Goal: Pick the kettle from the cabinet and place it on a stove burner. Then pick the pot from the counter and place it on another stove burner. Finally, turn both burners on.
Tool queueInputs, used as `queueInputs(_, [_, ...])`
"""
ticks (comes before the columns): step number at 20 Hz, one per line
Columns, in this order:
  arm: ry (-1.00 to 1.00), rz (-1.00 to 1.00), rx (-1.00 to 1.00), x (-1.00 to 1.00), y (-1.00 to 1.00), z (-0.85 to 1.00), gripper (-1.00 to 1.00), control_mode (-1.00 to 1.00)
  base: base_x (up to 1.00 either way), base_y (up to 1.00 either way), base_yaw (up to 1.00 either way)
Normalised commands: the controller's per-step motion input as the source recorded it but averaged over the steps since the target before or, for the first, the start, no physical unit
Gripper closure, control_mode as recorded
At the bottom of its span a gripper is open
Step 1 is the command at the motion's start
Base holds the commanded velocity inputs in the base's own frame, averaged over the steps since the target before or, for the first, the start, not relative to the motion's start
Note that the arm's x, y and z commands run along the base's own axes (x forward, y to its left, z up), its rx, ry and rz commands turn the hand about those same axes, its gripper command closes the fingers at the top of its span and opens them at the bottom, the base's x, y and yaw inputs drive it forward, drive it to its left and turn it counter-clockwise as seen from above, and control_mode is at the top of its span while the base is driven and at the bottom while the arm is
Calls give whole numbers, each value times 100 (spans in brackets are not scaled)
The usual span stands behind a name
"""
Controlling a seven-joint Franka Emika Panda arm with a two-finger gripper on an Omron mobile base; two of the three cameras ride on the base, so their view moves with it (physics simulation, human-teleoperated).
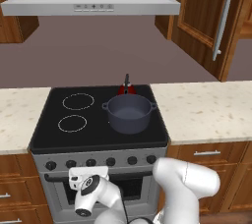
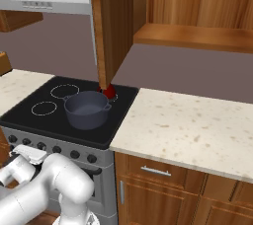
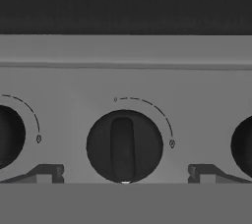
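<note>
I'm looking at the arm folded low in front of the stove — elbow bulking at the lower right of the left base view, forearm doubling back toward the lower centre, with the gripper (image 1: 88, 173) sitting just under the row of black front knobs (image 1: 111, 161). In the hand view the camera is facing the grey control panel (image 3: 69, 80) square on. One knob (image 3: 124, 146) is sitting centred low in the frame, its bar grip standing vertical, and the two finger tips (image 3: 44, 174) are showing spread wide to either side of it, not touching it — jaws fully apart, holding nothing. Two more knobs are cutting in at the left and right edges.

Markings: I'm seeing a thin arc around each knob with small round marks at its ends, too small to read. The hood (image 1: 91, 3) has a small button strip at the upper centre, with no legible text.

The pot (image 1: 129, 113) is sitting on the right side of the black cooktop (image 1: 54, 134), centre of the left base view. The kettle (image 1: 126, 88) is right behind it at the cooktop's back edge, mostly hidden; only red and a dark handle are showing. Two white burner circles (image 1: 78, 101) are lying bare on the left half. The cabinet (image 1: 209, 16) door is hanging open at the upper right, and the counter (image 2: 197, 130) is flanking the stove.
</note>
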Motion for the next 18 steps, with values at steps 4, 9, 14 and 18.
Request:
queueInputs(4, [0,0,1,10,0,-7,-100,-100,0,0,0])
queueInputs(9, [0,0,0,6,0,-24,-100,-100,0,0,0])
queueInputs(14, [0,0,0,7,0,-10,-100,-100,0,0,0])
queueInputs(18, [-1,0,0,4,0,0,-100,-100,0,0,0])
